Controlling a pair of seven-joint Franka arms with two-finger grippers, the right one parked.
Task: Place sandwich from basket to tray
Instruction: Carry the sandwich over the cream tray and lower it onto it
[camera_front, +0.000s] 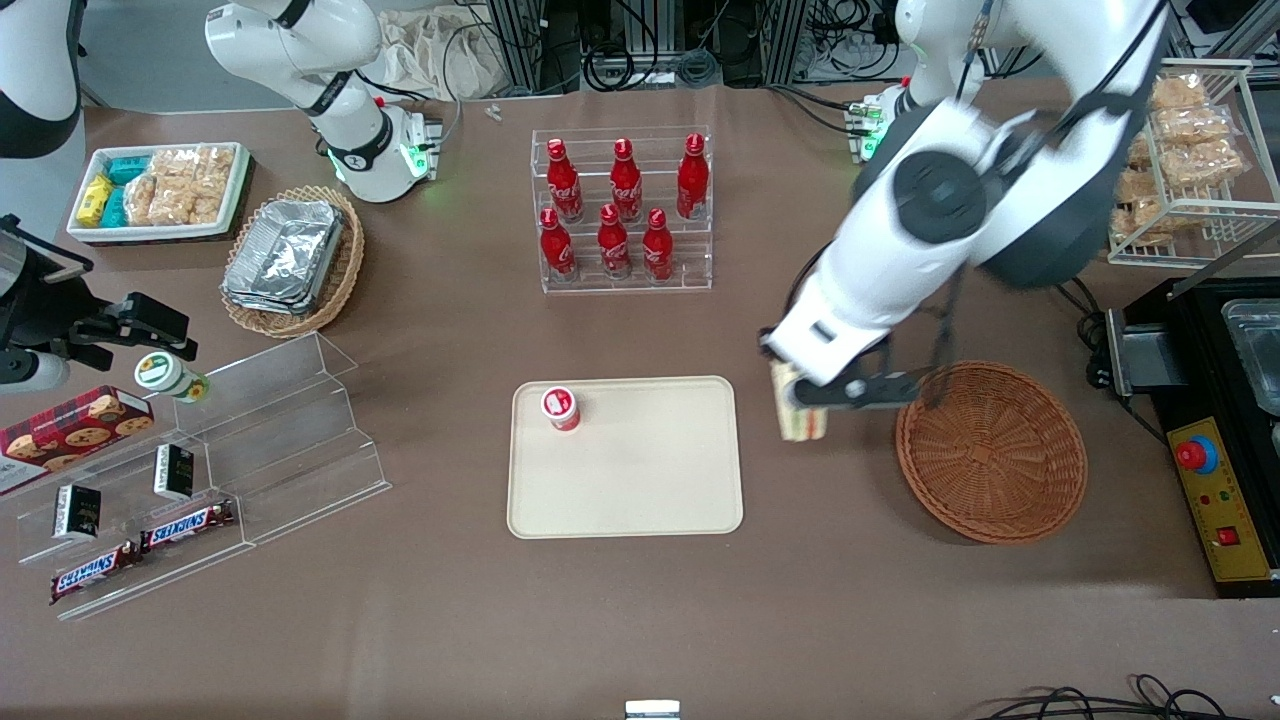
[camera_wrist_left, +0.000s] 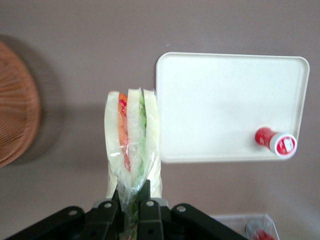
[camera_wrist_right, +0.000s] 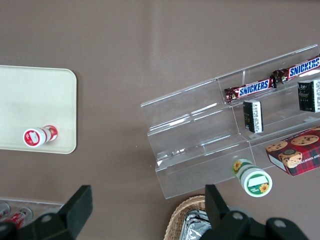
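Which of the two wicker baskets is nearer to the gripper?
The reddish-brown basket, empty, beside the gripper holding the sandwich; the tan basket holds foil containers.

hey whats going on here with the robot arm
The left arm's gripper is shut on the sandwich and holds it up in the air, between the basket and the tray. The basket has nothing in it now. The tray already carries a small red bottle in one corner; the rest of it is bare. The sandwich has not been set down yet.
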